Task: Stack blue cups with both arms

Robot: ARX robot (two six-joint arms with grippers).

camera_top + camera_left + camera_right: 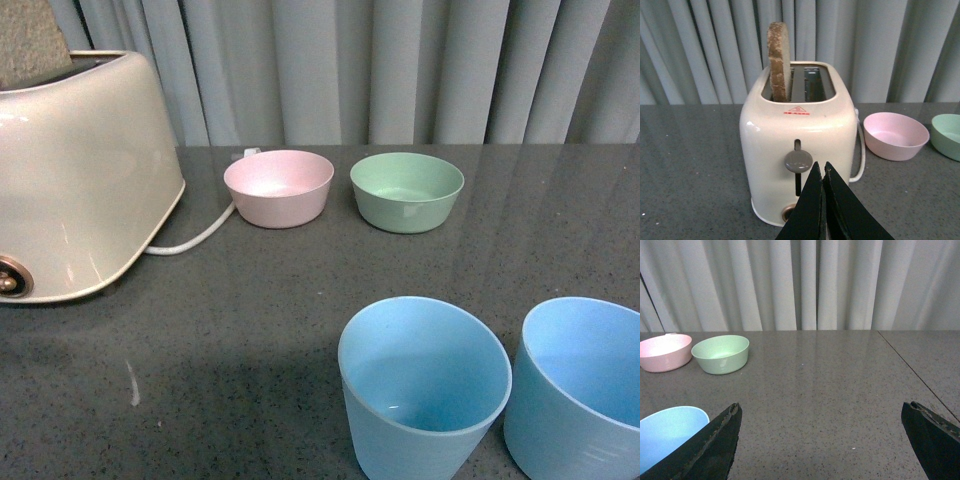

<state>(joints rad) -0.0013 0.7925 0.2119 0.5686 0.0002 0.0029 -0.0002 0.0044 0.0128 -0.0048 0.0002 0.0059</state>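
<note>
Two light-blue cups stand upright side by side at the table's near edge in the front view: one cup (424,388) in the middle and a second blue cup (578,388) at the right, cut off by the frame. Neither arm shows in the front view. In the left wrist view my left gripper (821,169) is shut, its black fingers pressed together with nothing between them, pointing at the toaster. In the right wrist view my right gripper (822,407) is wide open over bare table, and one blue cup (667,432) sits just outside one of its fingers (715,447).
A cream toaster (75,175) with a slice of bread (778,54) in one slot stands at the left, its white cord (195,240) trailing toward the bowls. A pink bowl (279,187) and a green bowl (407,190) sit at the back, before a grey curtain.
</note>
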